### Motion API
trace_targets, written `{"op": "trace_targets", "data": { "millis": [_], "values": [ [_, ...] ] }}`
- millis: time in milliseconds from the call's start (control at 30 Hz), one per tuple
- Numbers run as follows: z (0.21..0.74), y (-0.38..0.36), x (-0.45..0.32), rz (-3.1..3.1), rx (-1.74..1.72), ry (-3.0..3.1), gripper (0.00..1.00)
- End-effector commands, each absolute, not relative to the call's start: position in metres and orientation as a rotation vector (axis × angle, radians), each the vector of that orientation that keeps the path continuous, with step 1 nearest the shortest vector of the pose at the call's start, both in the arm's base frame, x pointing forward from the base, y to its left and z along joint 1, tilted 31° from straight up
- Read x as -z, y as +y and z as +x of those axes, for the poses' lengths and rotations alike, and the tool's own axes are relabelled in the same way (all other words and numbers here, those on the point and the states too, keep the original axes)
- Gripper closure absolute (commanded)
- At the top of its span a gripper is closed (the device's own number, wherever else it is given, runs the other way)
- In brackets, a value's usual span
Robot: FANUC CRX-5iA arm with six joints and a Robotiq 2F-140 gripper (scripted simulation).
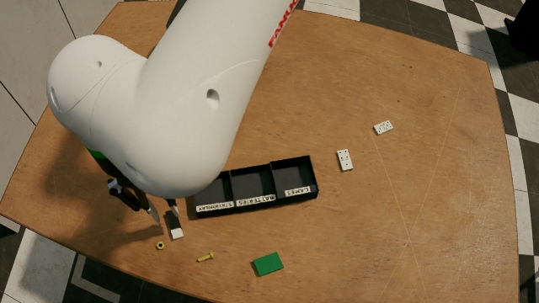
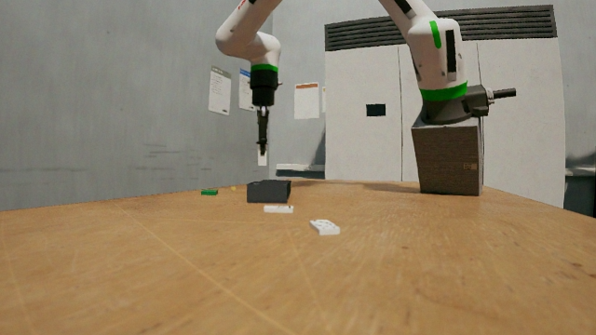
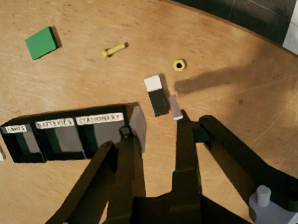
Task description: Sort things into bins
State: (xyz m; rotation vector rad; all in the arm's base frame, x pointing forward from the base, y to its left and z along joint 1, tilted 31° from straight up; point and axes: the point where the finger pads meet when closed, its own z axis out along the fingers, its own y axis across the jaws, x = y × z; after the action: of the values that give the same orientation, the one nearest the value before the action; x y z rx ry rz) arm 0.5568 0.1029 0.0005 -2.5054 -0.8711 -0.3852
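Observation:
My gripper [image 1: 167, 216] [image 2: 263, 154] [image 3: 157, 111] is partly open and empty, above the table near a black-and-white block [image 1: 176, 232] [image 3: 158, 99], which looks like an eraser and lies flat. Three joined black bins [image 1: 257, 206] [image 2: 267, 193] are labelled STATIONERY, BATTERIES and GAMES; they stand flat and look empty, the STATIONERY bin partly hidden by the arm in the top view. One domino [image 1: 344, 160] [image 2: 278, 209] lies beyond the GAMES end, another domino [image 1: 383, 127] [image 2: 326, 227] farther off. A green block [image 1: 269, 264] [image 2: 209, 192] [image 3: 42, 43], a yellow bolt [image 1: 205, 257] [image 3: 115, 49] and a yellow nut [image 1: 157, 246] [image 3: 175, 65] lie on the table.
The STATIONERY end of the bins is close beside one finger in the wrist view. The nut and bolt lie near the table edge. The white arm [image 1: 177, 118] [image 2: 244, 34] covers part of the table in the top view.

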Motion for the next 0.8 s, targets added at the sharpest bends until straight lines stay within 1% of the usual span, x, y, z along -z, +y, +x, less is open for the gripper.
{"op": "trace_targets", "data": {
  "millis": [0, 433, 767],
  "values": [
    [0.557, 0.103, -0.001, -2.506, 0.386, -0.871, 0.69],
    [0.557, 0.103, -0.001, -2.506, 0.386, -0.871, 0.69],
    [0.560, 0.119, 0.027, -2.506, 0.386, -0.871, 0.69]
  ]
}}
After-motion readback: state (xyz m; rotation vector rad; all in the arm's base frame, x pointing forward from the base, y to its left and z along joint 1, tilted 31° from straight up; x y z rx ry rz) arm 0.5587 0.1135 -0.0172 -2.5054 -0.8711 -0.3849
